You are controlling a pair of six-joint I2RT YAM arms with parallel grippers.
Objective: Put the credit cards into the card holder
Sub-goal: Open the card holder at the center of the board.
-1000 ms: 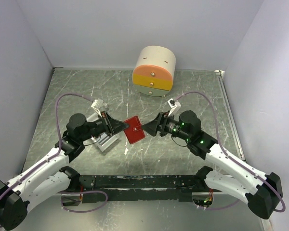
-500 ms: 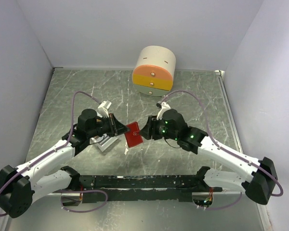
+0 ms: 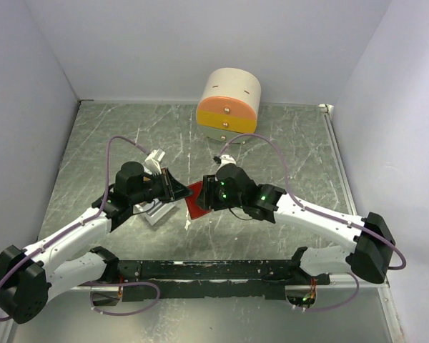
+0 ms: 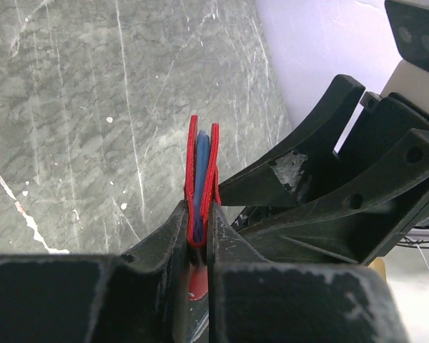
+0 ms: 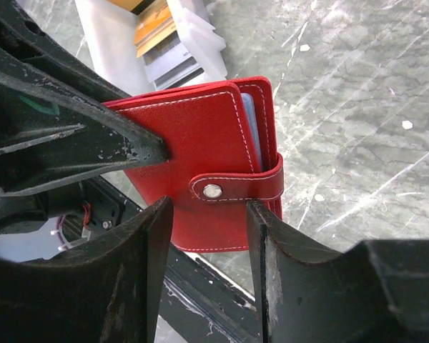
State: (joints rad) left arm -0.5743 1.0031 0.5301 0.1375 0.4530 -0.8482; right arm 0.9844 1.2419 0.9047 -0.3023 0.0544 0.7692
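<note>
The card holder [image 3: 195,193], a red folded case closed by a snap strap, is held off the table. My left gripper [image 3: 177,191] is shut on its spine edge; the left wrist view shows the red covers and blue sleeves [image 4: 202,168] edge-on between my left gripper's [image 4: 198,214] jaws. My right gripper [image 3: 204,197] is open at the holder's other side. In the right wrist view the holder [image 5: 200,136] and its strap sit just beyond my right gripper's [image 5: 209,214] spread jaws, not pinched. An orange-gold credit card [image 5: 157,27] and a darker one [image 5: 170,63] lie in the tray.
A white tray [image 3: 151,213] sits under my left arm, also in the right wrist view [image 5: 111,50]. A round cream-and-orange drawer box [image 3: 229,105] stands at the back. A black rail [image 3: 214,270] runs along the near edge. Walls close in left, right and behind.
My right gripper has moved left, up to the card holder's strap side. My left gripper went down and turned with the holder a second ago, then stayed still.
</note>
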